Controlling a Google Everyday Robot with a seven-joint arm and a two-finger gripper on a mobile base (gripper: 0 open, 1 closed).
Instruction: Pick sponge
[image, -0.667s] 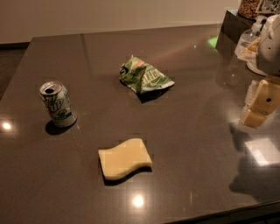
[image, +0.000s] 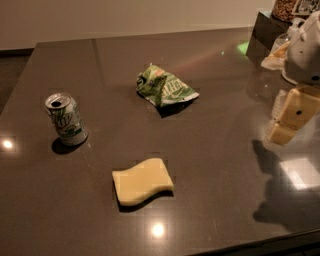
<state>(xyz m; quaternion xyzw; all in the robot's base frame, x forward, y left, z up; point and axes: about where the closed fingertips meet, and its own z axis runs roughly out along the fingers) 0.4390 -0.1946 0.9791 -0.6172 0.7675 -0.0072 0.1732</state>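
Note:
The sponge (image: 142, 181) is a flat pale-yellow block with wavy edges, lying on the dark table (image: 215, 150) near its front edge, left of centre. My gripper (image: 287, 120) is a boxy cream-yellow piece at the right edge, hanging above the table under the white arm (image: 305, 50). It is far to the right of the sponge and a little farther back, and holds nothing that I can see.
A green-and-white soda can (image: 66, 120) stands upright at the left, behind the sponge. A crumpled green-and-white snack bag (image: 164, 90) lies at the table's middle back. A dark box (image: 267, 30) with containers stands at the back right corner.
The gripper has shifted slightly left at the right edge. The sponge, can and bag have not moved.

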